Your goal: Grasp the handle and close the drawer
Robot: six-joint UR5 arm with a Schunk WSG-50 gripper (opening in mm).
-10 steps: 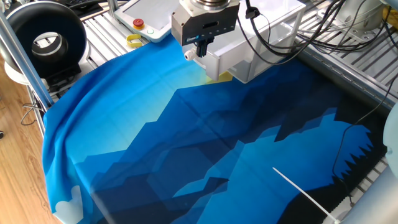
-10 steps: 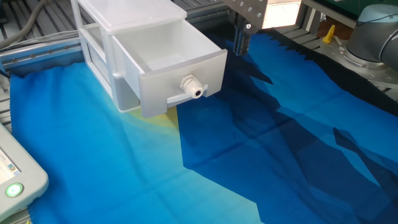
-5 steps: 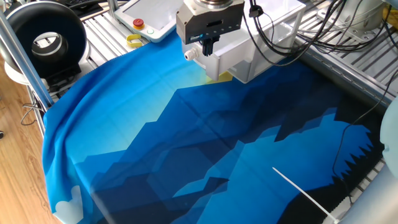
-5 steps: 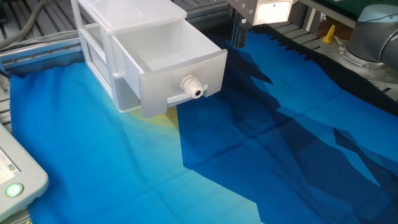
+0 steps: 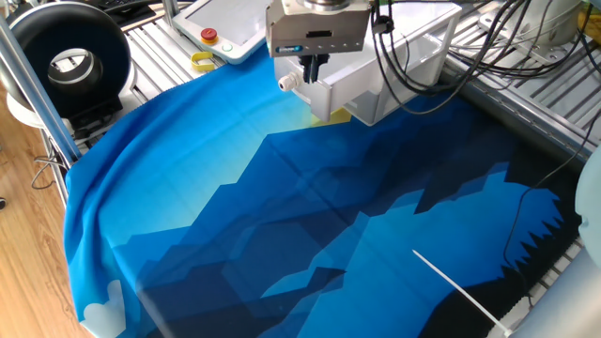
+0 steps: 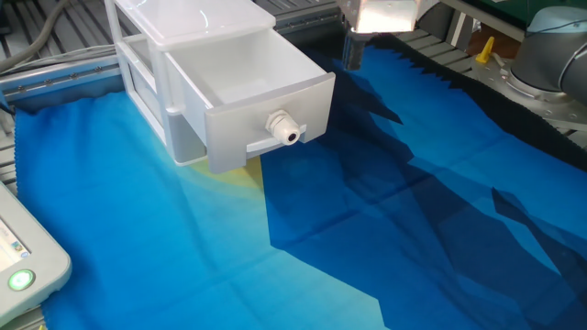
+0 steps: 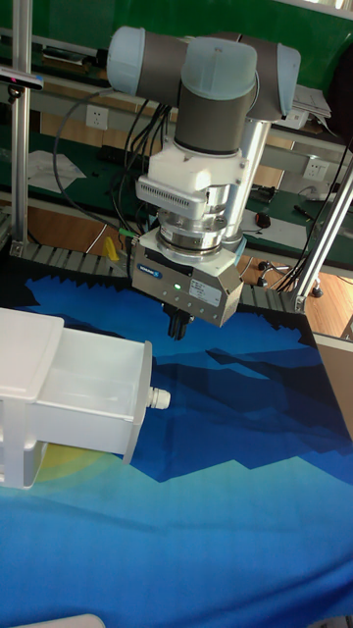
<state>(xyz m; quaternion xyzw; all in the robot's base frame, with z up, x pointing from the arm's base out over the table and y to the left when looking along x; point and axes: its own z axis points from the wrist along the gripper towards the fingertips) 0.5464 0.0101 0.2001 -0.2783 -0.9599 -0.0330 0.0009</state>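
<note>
The drawer [image 6: 240,81] is a white translucent box pulled out of its small white cabinet [image 6: 197,18] at the back of the blue cloth. Its handle [image 6: 287,129], a small round white knob, sticks out of the drawer front and also shows in the other views [image 5: 287,83] [image 7: 157,397]. My gripper [image 7: 177,325] hangs above the cloth, beside and higher than the handle, touching nothing. Its dark fingers [image 5: 313,68] point down and look shut with nothing between them. In the other fixed view the fingers [image 6: 353,53] and the lower part of the gripper's body show, behind the drawer's far corner.
A blue patterned cloth [image 5: 310,216] covers the table. A pendant with a red button [image 5: 208,36], a yellow piece [image 5: 203,62] and a black ring-shaped object [image 5: 70,56] lie at the back left. Cables [image 5: 507,47] hang at the right. A green-lit device [image 6: 23,270] sits at the cloth's edge.
The gripper has kept its height and drifted slightly sideways above the drawer front. The drawer and its handle have not moved.
</note>
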